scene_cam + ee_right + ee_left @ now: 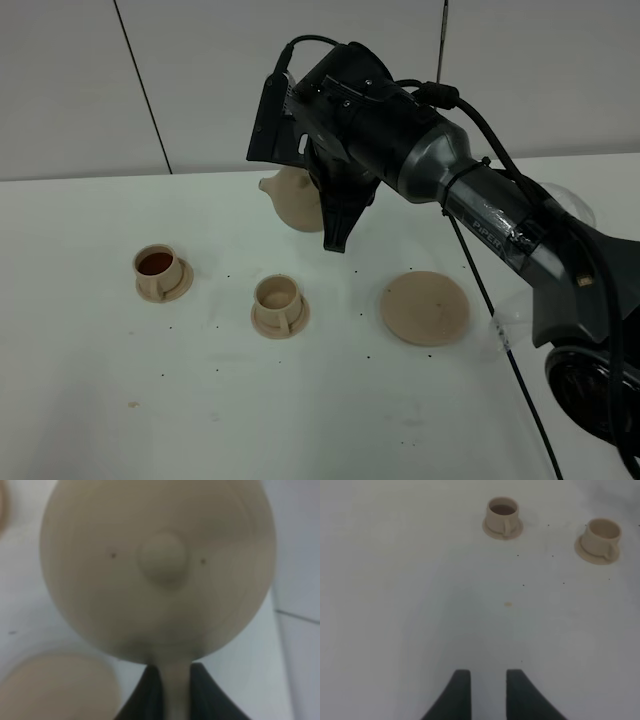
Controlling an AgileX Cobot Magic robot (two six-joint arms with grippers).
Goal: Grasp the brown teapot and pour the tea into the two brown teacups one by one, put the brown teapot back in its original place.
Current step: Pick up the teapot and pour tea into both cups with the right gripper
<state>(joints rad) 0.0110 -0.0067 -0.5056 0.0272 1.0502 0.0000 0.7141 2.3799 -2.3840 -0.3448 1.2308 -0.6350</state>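
The right gripper (338, 232) is clamped on the loop handle (175, 690) of the brown teapot (293, 200), which is held above the white, speckled table (100, 400), behind the two cups. Its short spout (268, 185) points to the left of the high view, so the spout-to-handle axis runs roughly left to right. The arm hides most of the body, so its tilt is hard to judge. The pot is squat, round and matte tan, with a domed lid and rounded knob (162, 560).

The left teacup (160, 270) holds dark tea. The middle teacup (280, 300) looks pale inside. The wide flat saucer (425, 307) lies bare. The left gripper (487, 687) has its jaws slightly apart, holding nothing.
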